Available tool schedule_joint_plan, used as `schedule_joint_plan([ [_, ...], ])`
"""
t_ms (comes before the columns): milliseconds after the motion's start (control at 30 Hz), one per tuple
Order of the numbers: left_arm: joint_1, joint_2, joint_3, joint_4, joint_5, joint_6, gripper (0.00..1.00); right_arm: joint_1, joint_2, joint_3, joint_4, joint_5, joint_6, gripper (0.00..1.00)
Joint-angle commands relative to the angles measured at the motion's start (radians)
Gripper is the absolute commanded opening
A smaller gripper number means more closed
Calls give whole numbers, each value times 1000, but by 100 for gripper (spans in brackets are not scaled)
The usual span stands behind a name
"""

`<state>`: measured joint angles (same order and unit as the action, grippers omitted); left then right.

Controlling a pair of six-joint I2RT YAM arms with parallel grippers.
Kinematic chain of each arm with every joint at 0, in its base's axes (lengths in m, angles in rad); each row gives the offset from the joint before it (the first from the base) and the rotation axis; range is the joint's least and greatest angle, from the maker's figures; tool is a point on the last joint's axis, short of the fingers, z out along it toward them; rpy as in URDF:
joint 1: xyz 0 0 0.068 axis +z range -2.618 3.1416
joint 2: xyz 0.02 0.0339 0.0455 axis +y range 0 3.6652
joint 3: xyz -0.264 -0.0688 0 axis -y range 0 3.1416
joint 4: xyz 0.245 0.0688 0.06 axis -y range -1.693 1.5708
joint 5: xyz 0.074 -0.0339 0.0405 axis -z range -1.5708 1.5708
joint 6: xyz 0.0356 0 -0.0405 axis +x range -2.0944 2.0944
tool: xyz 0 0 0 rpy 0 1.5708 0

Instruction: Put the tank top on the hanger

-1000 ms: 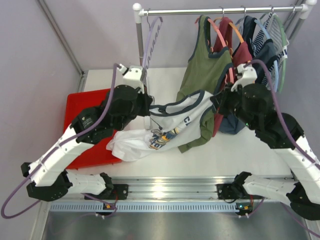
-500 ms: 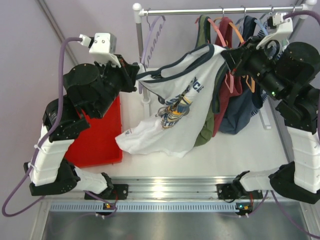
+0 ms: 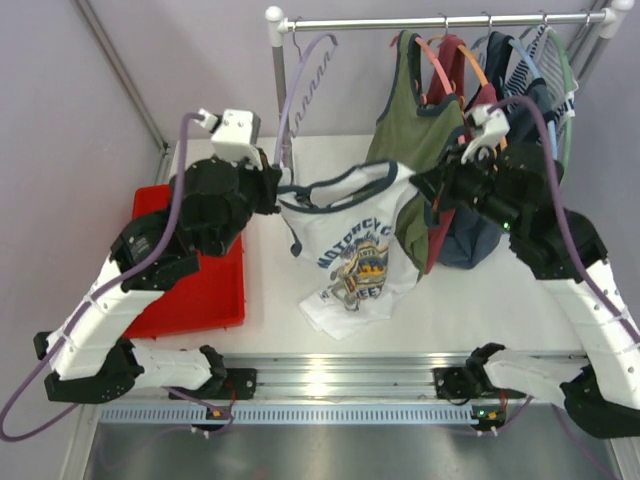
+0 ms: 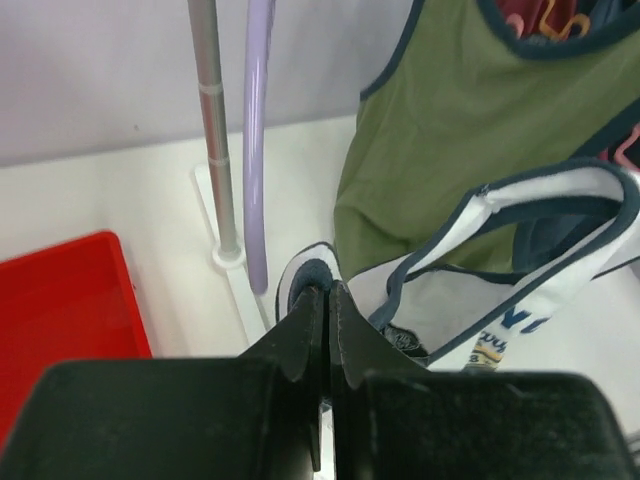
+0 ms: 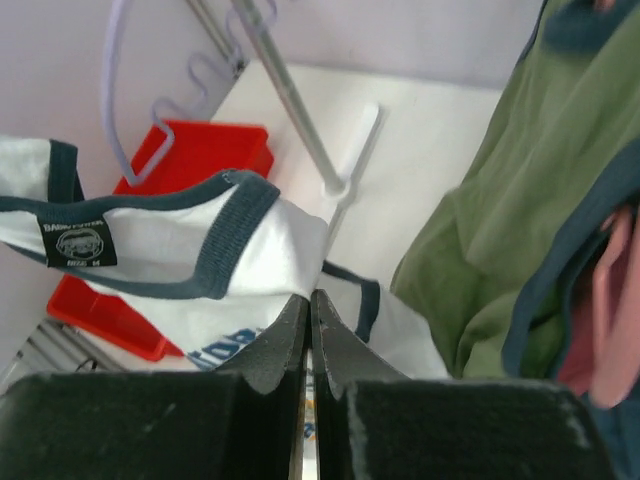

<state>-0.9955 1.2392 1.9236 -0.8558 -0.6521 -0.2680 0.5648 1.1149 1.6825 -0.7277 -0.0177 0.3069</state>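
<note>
The white tank top (image 3: 350, 250) with navy trim and a printed graphic hangs stretched between my two grippers above the table. My left gripper (image 3: 277, 192) is shut on its left shoulder strap (image 4: 312, 277). My right gripper (image 3: 428, 190) is shut on its right shoulder (image 5: 290, 260). The lavender hanger (image 3: 300, 75) hangs by its hook at the left end of the rail, just behind my left gripper. It shows as a pale purple bar in the left wrist view (image 4: 257, 140) and as a thin outline in the right wrist view (image 5: 120, 90).
A red tray (image 3: 195, 290) lies on the table at the left. The rack's upright pole (image 3: 279, 90) stands beside the lavender hanger. An olive-green top (image 3: 410, 130), a maroon top (image 3: 485, 105) and other garments on coloured hangers fill the rail's right side.
Both grippers have risen, then lowered partway and drawn closer together with the tank top. The top now hangs straighter, its graphic facing up.
</note>
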Motion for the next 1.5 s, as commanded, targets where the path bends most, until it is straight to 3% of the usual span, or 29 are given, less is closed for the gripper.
schedule_joint_plan([
  [0,6,-72,-215,3,28,-114,0,3,-157,-232,129,-79,116,0],
  [67,5,-112,-322,20,84,-164,0,39,-223,-448,187,-82,162,0],
  [200,5,-167,-701,99,166,-316,0,142,-369,-844,263,-50,305,0],
  [333,5,-207,-1000,257,253,-424,2,344,-431,-1088,330,72,431,0],
  [467,5,-185,-1137,356,302,-465,15,448,-444,-1233,372,130,518,1],
  [567,5,-166,-1147,377,336,-467,24,469,-440,-1268,379,147,534,12],
  [667,5,-171,-1141,379,339,-450,30,471,-434,-1250,361,165,517,31],
  [800,4,-225,-1138,376,351,-429,35,471,-428,-1216,324,180,492,41],
  [1167,3,-495,-1100,313,509,-203,38,471,-429,-1147,272,211,449,53],
  [1367,3,-508,-916,368,511,-132,43,471,-394,-1124,287,200,429,60],
  [1467,3,-468,-804,490,485,-48,43,471,-379,-1118,295,182,420,65],
])
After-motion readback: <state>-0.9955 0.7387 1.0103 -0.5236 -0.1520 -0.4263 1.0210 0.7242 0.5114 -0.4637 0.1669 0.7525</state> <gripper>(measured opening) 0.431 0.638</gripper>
